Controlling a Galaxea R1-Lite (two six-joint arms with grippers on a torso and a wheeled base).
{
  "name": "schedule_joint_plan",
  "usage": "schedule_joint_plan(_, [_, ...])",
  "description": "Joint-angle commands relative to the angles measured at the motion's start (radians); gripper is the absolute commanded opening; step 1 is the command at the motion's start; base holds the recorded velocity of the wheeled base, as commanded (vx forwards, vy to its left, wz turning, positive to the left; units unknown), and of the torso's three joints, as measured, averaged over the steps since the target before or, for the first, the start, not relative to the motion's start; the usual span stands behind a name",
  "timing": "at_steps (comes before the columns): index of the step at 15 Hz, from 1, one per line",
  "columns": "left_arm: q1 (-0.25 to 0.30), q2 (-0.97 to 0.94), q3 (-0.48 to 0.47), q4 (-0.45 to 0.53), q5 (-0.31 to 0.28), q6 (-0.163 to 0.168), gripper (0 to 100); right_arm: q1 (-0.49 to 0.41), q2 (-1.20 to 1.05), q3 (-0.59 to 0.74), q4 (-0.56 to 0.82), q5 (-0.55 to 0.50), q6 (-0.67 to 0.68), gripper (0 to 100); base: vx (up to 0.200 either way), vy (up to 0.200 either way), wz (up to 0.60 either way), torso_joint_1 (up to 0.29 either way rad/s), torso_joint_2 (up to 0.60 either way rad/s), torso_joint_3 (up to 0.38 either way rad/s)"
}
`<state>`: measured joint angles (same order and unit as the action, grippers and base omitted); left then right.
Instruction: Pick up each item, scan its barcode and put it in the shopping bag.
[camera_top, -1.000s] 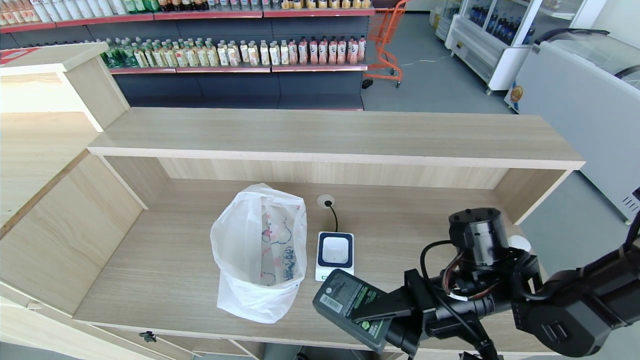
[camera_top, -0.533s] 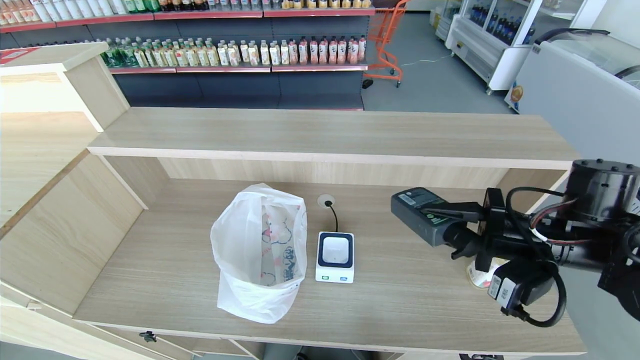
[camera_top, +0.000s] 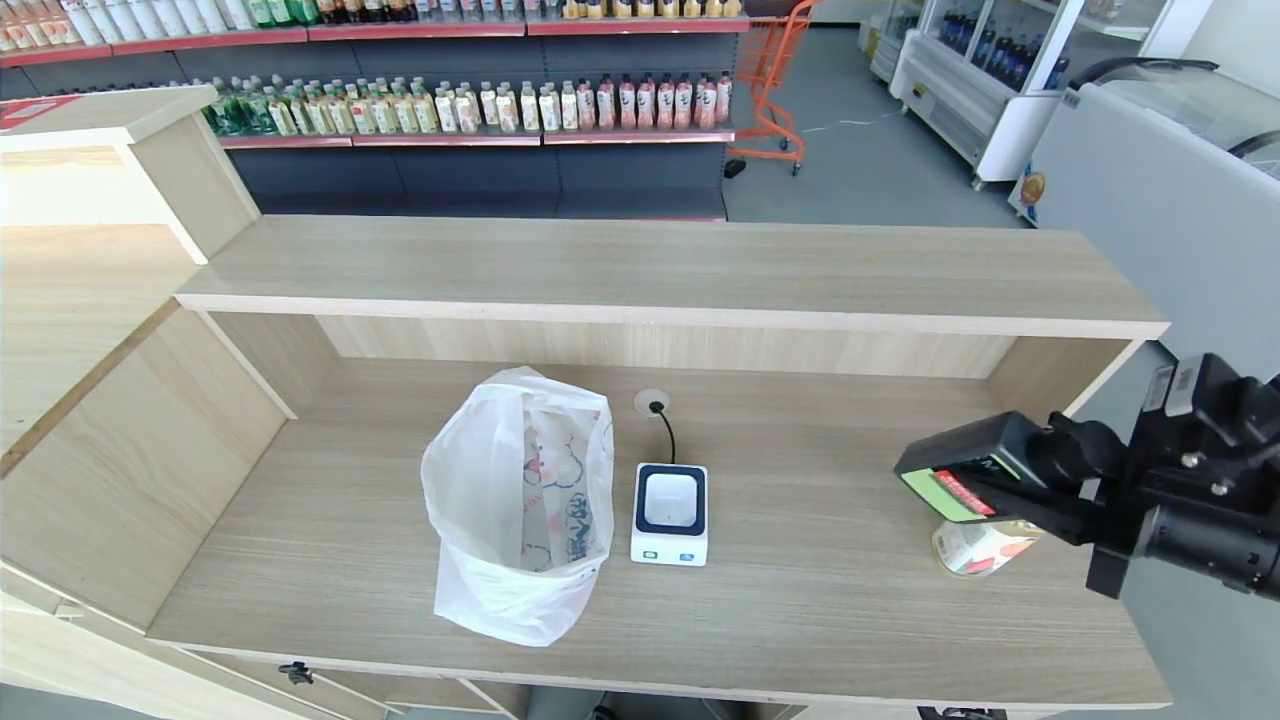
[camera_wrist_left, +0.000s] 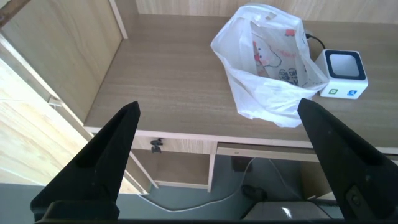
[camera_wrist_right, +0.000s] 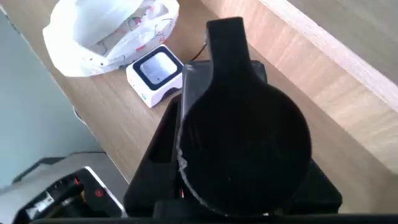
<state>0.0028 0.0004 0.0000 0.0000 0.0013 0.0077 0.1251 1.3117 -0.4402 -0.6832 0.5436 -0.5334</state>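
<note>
Right gripper (camera_top: 1005, 462) at the right end of the light wooden counter (camera_top: 800, 600), clamped on a dark rectangular box with a green and red label (camera_top: 950, 475). The box is held tilted, clear of the surface. Finger contact is hard to make out against the dark casing. Just below it, a round pale-labelled container (camera_top: 975, 548) rests on the counter. Left gripper (camera_wrist_left: 217, 106) spread wide, holding nothing, off the counter's near edge. White plastic shopping bag (camera_top: 520, 500) stands open mid-counter, with a small white barcode scanner (camera_top: 670, 512) just beside it.

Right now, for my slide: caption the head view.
Right gripper holds dark box above counter, right of the scanner.
</note>
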Motion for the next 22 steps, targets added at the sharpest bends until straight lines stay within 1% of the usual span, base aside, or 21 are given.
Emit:
schedule_joint_plan(1, [0.000,0.000,0.000,0.000,0.000,0.000,100,-0.078,0.029,-0.037,0.033,-0.114,0.380,0,0.000,0.000,0.00,0.000,0.00,0.000])
schedule_joint_plan(2, [0.000,0.000,0.000,0.000,0.000,0.000,100,-0.061,0.044,-0.040,0.080,-0.120,0.567,0,0.000,0.000,0.00,0.000,0.00,0.000])
schedule_joint_plan(3, [0.000,0.000,0.000,0.000,0.000,0.000,100,-0.022,0.064,-0.043,0.132,-0.122,0.707,0,0.000,0.000,0.00,0.000,0.00,0.000])
schedule_joint_plan(4, [0.000,0.000,0.000,0.000,0.000,0.000,100,0.022,0.096,-0.038,0.148,-0.122,0.833,0,0.000,0.000,0.00,0.000,0.00,0.000])
schedule_joint_plan(5, [0.000,0.000,0.000,0.000,0.000,0.000,100,0.068,0.139,-0.041,0.145,-0.122,0.909,0,0.000,0.000,0.00,0.000,0.00,0.000])
schedule_joint_plan(6, [0.000,0.000,0.000,0.000,0.000,0.000,100,0.099,0.202,-0.054,0.128,-0.122,0.940,0,0.000,0.000,0.00,0.000,0.00,0.000])
schedule_joint_plan(8, [0.000,0.000,0.000,0.000,0.000,0.000,100,0.140,0.356,-0.092,0.040,-0.128,0.951,0,0.000,0.000,0.00,0.000,0.00,0.000])
schedule_joint_plan(9, [0.000,0.000,0.000,0.000,0.000,0.000,100,0.160,0.417,-0.127,0.017,-0.129,0.954,0,0.000,0.000,0.00,0.000,0.00,0.000])
schedule_joint_plan(11, [0.000,0.000,0.000,0.000,0.000,0.000,100,0.200,0.515,-0.215,0.011,-0.146,0.974,0,0.000,0.000,0.00,0.000,0.00,0.000])
schedule_joint_plan(16, [0.000,0.000,0.000,0.000,0.000,0.000,100,0.301,0.702,-0.419,0.011,-0.271,0.971,0,0.000,0.000,0.00,0.000,0.00,0.000])
schedule_joint_plan(22, [0.000,0.000,0.000,0.000,0.000,0.000,100,0.367,0.827,-0.545,0.010,-0.286,0.969,0,0.000,0.000,0.00,0.000,0.00,0.000])
